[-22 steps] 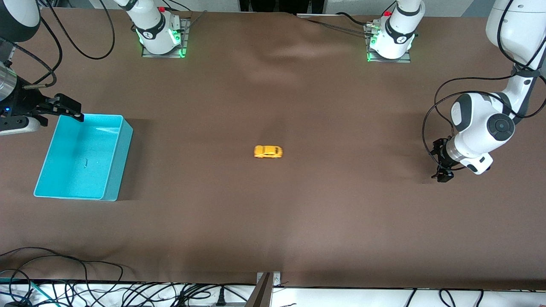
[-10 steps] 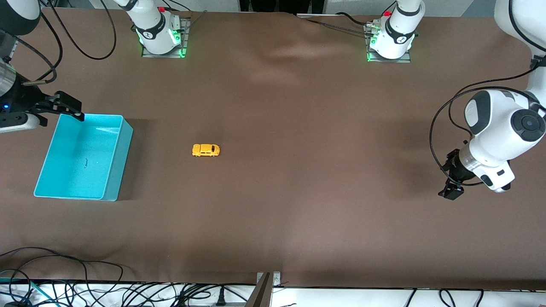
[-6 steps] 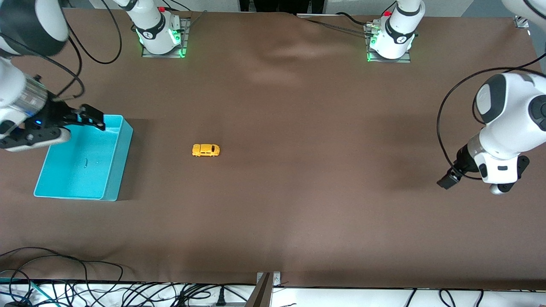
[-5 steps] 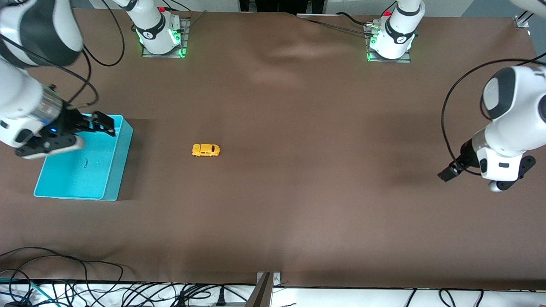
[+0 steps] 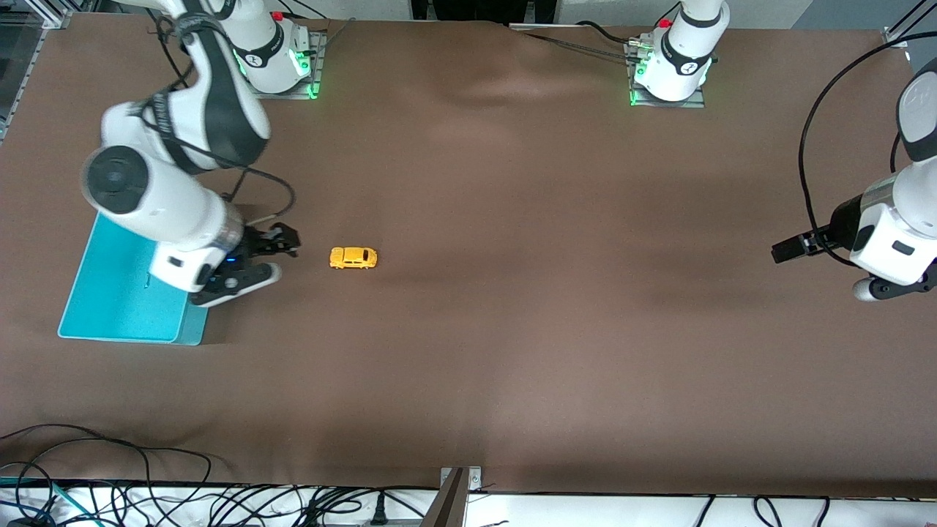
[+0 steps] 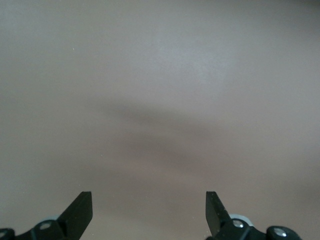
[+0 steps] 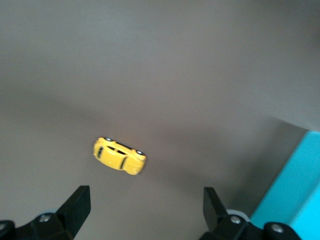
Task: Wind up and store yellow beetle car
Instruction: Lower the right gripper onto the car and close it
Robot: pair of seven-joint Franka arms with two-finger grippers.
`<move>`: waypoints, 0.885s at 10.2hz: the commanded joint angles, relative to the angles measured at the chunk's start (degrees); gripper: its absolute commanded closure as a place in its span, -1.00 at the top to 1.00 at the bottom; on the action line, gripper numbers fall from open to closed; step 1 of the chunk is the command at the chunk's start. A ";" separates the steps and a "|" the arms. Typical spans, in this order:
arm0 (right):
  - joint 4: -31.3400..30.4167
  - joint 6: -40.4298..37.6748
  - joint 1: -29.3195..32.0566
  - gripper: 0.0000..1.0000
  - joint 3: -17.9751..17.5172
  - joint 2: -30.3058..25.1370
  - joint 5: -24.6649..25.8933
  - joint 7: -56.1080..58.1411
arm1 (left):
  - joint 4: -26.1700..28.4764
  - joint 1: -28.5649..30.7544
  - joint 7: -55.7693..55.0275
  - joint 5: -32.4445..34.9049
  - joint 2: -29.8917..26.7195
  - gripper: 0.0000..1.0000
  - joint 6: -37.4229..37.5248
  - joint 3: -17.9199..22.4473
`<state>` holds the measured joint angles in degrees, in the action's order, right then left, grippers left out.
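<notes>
With the car (image 5: pixel 353 258) on its wheels near the bin (image 5: pixel 110 322), the right gripper (image 5: pixel 282 251), jaws wide, should centre over it and pinch its sides, while the left gripper (image 5: pixel 787 250) waits, also wide

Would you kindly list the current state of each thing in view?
yellow beetle car: upright on its wheels on the table, untouched.
cyan bin: open-topped, partly hidden by the right arm.
right gripper: open, between bin and car.
left gripper: open, at its own table end.
</notes>
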<state>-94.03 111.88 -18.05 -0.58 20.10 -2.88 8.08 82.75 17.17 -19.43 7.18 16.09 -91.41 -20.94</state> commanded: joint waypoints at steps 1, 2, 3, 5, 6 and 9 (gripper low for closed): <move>-7.88 7.70 4.14 1.00 -9.92 -1.03 -0.47 4.82 | -0.84 0.15 2.73 -1.03 -0.45 1.00 1.41 0.02; -11.66 12.35 6.43 1.00 -14.06 -1.20 0.23 7.27 | -0.49 0.41 2.99 -0.94 -0.27 1.00 1.41 0.02; -14.66 15.79 7.58 1.00 -15.58 -1.29 1.28 10.52 | -0.49 0.58 2.99 -0.41 0.08 1.00 1.23 0.11; -19.06 21.25 11.53 1.00 -18.65 -1.29 1.64 21.04 | -0.31 0.76 8.05 -0.84 0.08 1.00 1.32 0.29; -21.17 24.41 13.20 1.00 -19.45 -1.03 1.73 26.75 | -0.14 0.76 9.48 -0.85 0.08 1.00 1.32 0.29; -24.43 31.71 14.18 1.00 -19.46 1.42 2.17 35.49 | -0.13 0.68 9.67 -1.02 0.25 1.00 1.32 0.37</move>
<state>-116.32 139.89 -5.05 -18.48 20.75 -1.72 40.50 82.66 17.57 -11.78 7.16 16.40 -90.83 -20.57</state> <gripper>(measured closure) 0.000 0.000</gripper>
